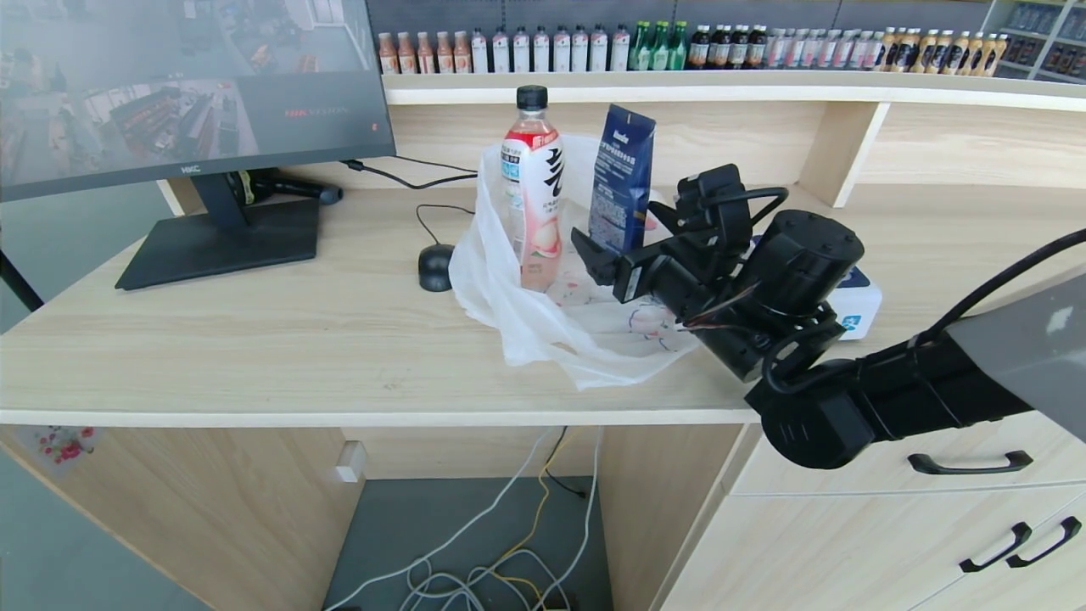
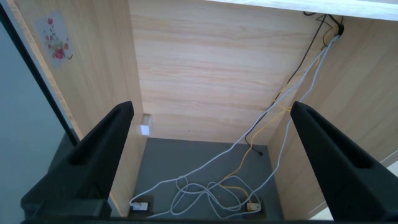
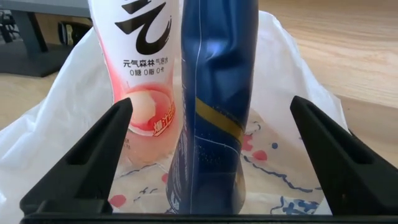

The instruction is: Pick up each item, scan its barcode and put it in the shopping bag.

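Right claw (image 3: 211,106) spread wide, blue pouch (image 1: 624,174) upright just ahead

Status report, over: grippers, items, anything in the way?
Right gripper open, jaws either side of blue pouch. Pouch and bottle upright in shopping bag. Left gripper open, in front of the counter. Mouse close beside bag.

A bottle (image 1: 533,191) and a blue pouch (image 1: 622,170) stand in the white bag (image 1: 543,335). The right gripper (image 1: 621,248) hangs over the bag.
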Robot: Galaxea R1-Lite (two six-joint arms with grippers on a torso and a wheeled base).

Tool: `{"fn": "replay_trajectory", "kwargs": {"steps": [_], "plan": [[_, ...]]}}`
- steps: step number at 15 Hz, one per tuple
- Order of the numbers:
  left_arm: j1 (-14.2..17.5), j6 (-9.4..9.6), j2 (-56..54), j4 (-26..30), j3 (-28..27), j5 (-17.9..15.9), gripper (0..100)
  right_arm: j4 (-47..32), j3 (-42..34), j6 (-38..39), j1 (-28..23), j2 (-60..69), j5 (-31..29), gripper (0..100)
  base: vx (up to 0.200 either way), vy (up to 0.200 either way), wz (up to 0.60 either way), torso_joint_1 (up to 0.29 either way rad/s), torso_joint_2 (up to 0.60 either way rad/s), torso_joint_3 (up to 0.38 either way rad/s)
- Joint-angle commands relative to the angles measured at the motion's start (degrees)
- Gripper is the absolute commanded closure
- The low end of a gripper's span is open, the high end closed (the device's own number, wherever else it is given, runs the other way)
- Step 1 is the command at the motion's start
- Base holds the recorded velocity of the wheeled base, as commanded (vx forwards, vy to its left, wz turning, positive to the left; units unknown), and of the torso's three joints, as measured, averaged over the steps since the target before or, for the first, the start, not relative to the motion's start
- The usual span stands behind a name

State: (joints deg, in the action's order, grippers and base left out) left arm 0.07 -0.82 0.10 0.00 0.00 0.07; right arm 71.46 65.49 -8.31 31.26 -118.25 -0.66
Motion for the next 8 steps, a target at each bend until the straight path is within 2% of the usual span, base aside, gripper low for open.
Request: {"fn": "replay_trajectory", "kwargs": {"steps": [1,3,8], "plan": [[-0.1,-0.06,0.0,0.0,0.0,0.0,0,0.0,-2.5,0.0,0.0,3.3,0.0,0,0.0,0.0,0.0,0.0,0.0,0.0],[0.0,-0.06,0.0,-0.1,0.0,0.0,0,0.1,-4.0,0.0,0.0,5.6,0.0,0,0.0,0.0,0.0,0.0,0.0,0.0],[0.0,-0.06,0.0,0.0,0.0,0.0,0,0.1,-14.6,-0.2,1.6,14.4,0.0,0,0.0,0.0,0.0,0.0,0.0,0.0]]}}
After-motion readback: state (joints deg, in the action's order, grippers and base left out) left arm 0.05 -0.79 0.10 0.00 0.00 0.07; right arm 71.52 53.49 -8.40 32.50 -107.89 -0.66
